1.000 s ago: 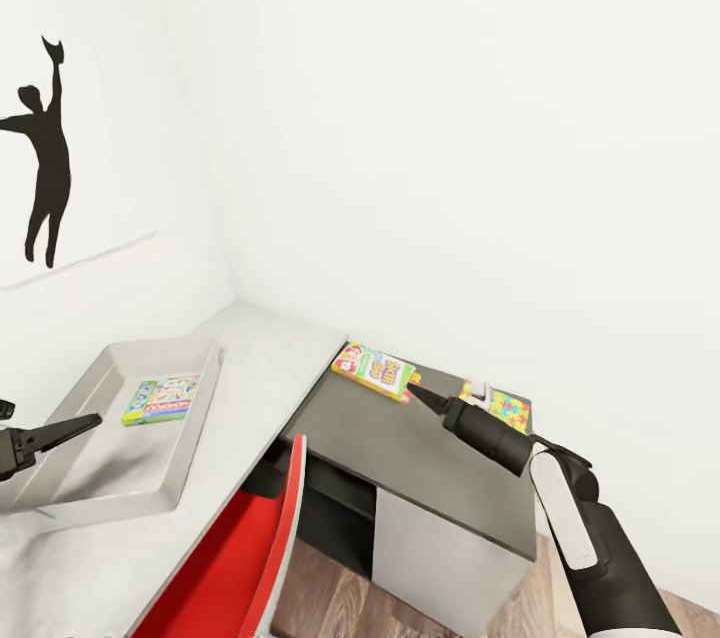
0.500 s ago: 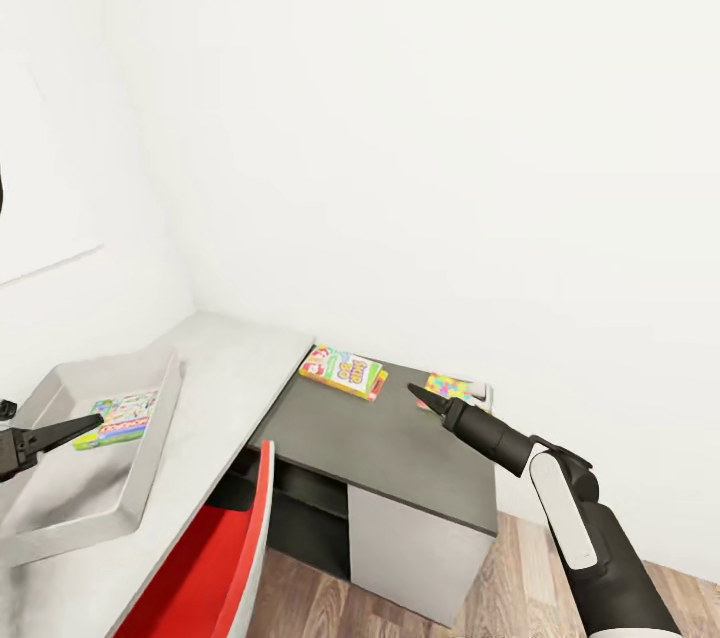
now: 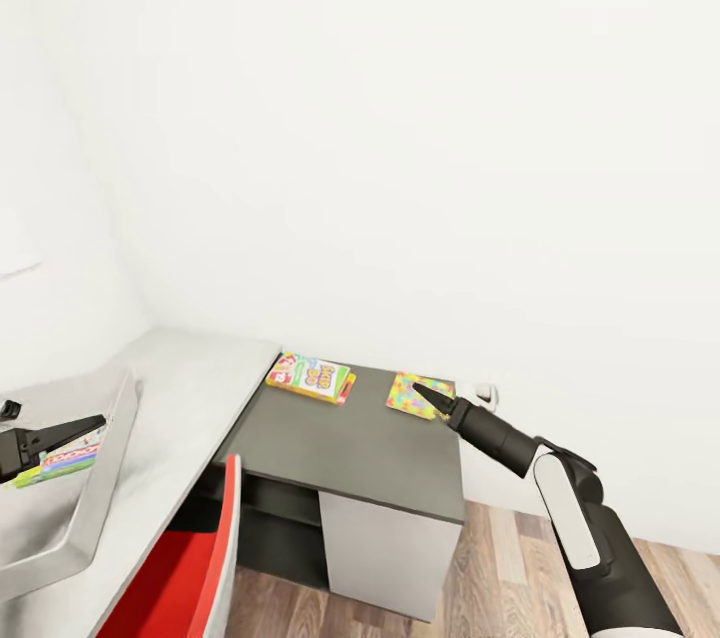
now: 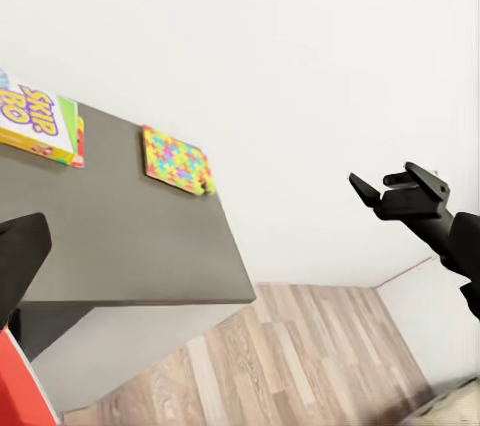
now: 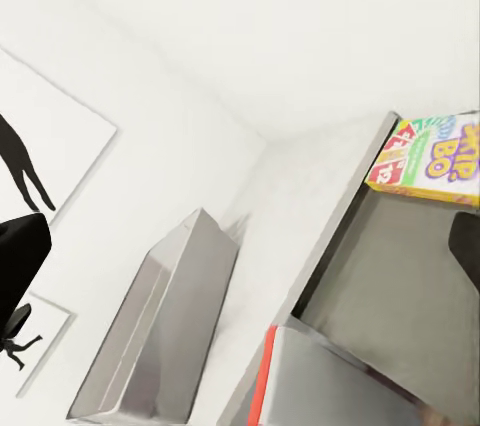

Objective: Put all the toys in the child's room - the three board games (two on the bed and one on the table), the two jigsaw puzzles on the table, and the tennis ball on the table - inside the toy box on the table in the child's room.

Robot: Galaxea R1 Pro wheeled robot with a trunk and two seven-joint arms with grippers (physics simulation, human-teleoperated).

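A SKIP-BO board game [image 3: 310,378] [image 4: 38,121] [image 5: 432,158] and a jigsaw puzzle [image 3: 408,394] [image 4: 178,160] lie at the back of the table's dark top [image 3: 340,443]. The toy box [image 3: 98,490] [image 5: 165,331] stands on the light grey top, with another board game [image 3: 66,457] lying flat inside. My left gripper [image 3: 85,424] [image 4: 200,221] hangs open over the toy box, holding nothing. My right gripper [image 3: 420,391] [image 5: 245,246] hovers open in the air, well clear of the puzzle and the table. The tennis ball and the bed are out of view.
A red chair [image 3: 190,568] is tucked against the table's front. White walls close the corner behind the table. Wood-plank floor [image 3: 500,568] lies to the right of the white drawer unit [image 3: 385,548]. A black silhouette print [image 5: 25,171] hangs above the toy box.
The head view has swung right, so table, toy box and games shifted left and the silhouette print left the picture. Both arms hold their places in the view; the right gripper now overlaps the puzzle.
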